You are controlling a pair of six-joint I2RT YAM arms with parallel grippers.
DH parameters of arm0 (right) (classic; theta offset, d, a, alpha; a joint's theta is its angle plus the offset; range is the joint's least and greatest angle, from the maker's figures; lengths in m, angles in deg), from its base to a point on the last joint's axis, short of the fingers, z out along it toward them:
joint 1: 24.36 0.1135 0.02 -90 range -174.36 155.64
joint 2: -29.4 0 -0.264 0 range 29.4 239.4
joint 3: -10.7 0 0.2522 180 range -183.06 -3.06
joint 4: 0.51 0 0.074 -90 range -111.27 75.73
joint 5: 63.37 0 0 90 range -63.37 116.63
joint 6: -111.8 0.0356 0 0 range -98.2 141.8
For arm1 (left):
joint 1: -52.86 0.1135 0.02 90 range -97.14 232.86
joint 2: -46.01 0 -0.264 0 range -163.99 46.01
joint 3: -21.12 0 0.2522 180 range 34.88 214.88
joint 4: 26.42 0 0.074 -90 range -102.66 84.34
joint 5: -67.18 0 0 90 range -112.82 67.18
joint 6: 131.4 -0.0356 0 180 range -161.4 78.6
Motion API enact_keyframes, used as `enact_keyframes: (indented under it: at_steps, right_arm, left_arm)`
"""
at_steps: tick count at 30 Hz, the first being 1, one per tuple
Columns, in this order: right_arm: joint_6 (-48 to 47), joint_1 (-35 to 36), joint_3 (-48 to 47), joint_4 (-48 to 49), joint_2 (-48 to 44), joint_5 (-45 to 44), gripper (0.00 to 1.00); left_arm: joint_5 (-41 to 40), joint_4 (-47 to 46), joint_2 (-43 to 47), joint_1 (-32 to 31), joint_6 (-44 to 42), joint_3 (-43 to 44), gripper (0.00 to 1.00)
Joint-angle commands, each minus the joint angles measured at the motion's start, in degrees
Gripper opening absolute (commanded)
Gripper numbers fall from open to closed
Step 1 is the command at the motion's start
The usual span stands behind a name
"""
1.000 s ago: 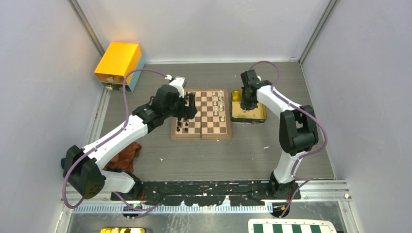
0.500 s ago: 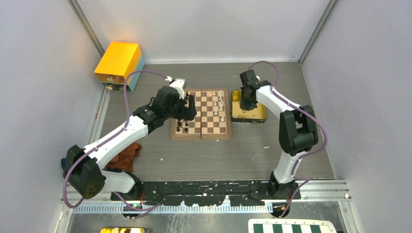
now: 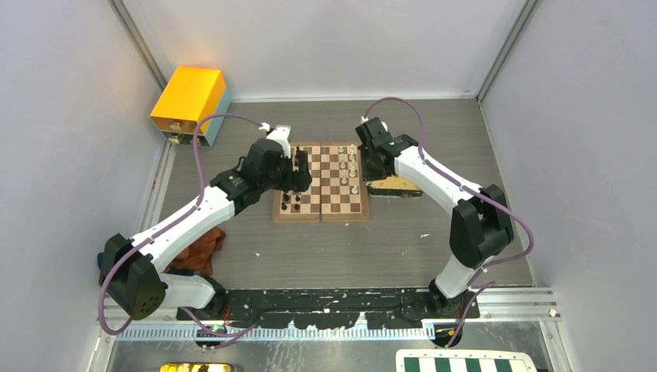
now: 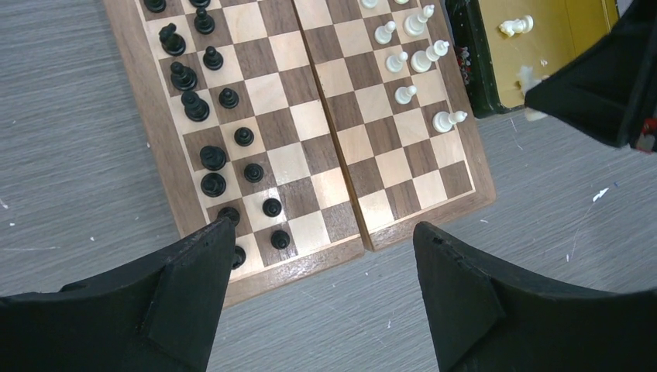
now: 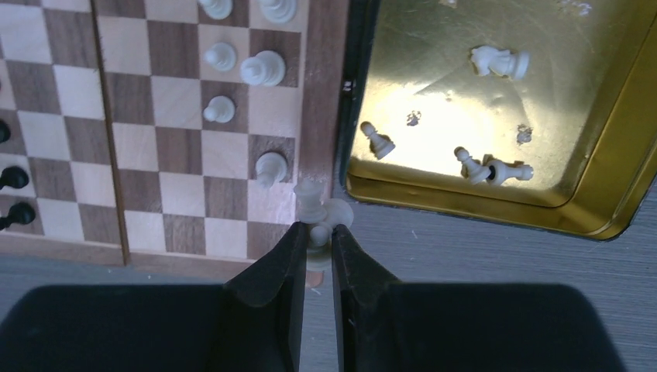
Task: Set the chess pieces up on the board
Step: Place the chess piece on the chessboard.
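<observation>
The wooden board (image 3: 321, 215) lies mid-table. Black chess pieces (image 4: 213, 159) fill its left two columns, and several white chess pieces (image 4: 422, 58) stand along its right side. My left gripper (image 4: 323, 226) hangs open and holds nothing; it is above the board's left half. My right gripper (image 5: 316, 229) is shut on a cream-white piece (image 5: 311, 198) that sticks out past its fingertips. It hovers at the board's right frame (image 5: 318, 116), next to the gold tray (image 5: 434, 62). Four more white pieces (image 5: 500, 60) lie in that tray.
A yellow box (image 3: 190, 97) sits at the back left and a brown cloth (image 3: 201, 248) lies beside the left arm. A green-and-white checkered board (image 3: 465, 363) pokes in at the bottom edge. Grey walls close in both sides.
My right arm has swung left, from above the gold tray to the board's right edge, carrying the white piece. The left arm has barely moved.
</observation>
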Motion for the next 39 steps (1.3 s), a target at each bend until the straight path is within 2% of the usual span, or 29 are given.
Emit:
enact_keyframes:
  at_steps: [1, 6, 10, 18, 39]
  right_arm:
    - [0.48, 3.07, -2.02, -1.27, -4.20, -1.37, 0.01]
    - [1.00, 3.90, -1.67, -1.68, -6.05, -1.81, 0.01]
    - [0.66, 4.26, -2.28, -2.50, -6.15, 1.35, 0.01]
    - [1.22, 8.81, -2.54, -2.16, -4.13, 2.96, 0.01]
    - [1.76, 13.25, -4.92, 4.10, 7.68, 5.04, 0.01]
  left_arm:
    - [-2.12, -0.54, 3.44, 0.20, 2.14, -0.83, 0.86]
    - [-2.22, -0.28, 4.82, 0.22, 3.16, -1.76, 0.86]
    - [-2.58, 0.03, 5.73, 0.20, 3.68, -2.38, 0.86]
    - [-2.81, 0.22, 6.84, 0.23, 5.00, -3.62, 0.85]
    - [-3.22, 2.04, 10.01, 0.29, 5.26, -5.95, 0.86]
